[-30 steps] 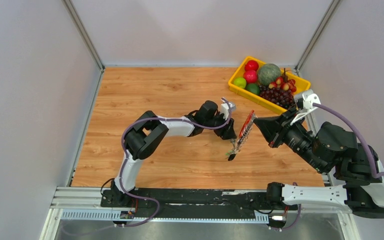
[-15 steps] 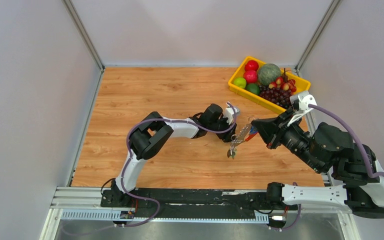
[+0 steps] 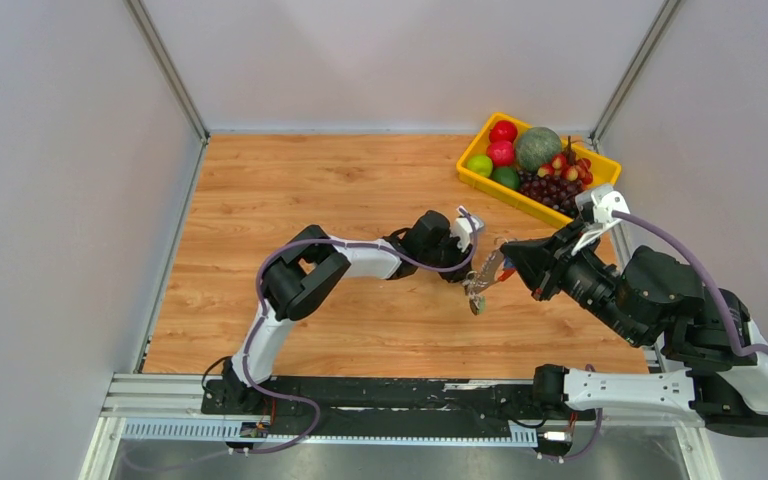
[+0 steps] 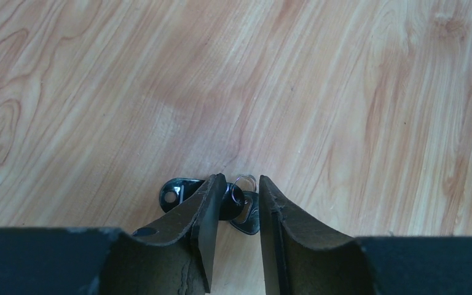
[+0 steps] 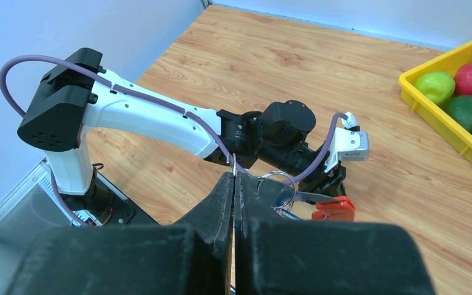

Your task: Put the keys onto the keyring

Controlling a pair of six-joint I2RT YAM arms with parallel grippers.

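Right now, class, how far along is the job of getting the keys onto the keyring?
Done: nothing sure. A blue key hangs by the red part of the keyring, but whether it is threaded is unclear. In hand: the right gripper is pinched shut on the keyring, and the left gripper is still empty, with a black key on the table at its fingertips. Left: threading that key; how many others remain cannot be told.

smooth wooden table (image 3: 360, 180), plastic-headed keys (image 4: 175, 192)
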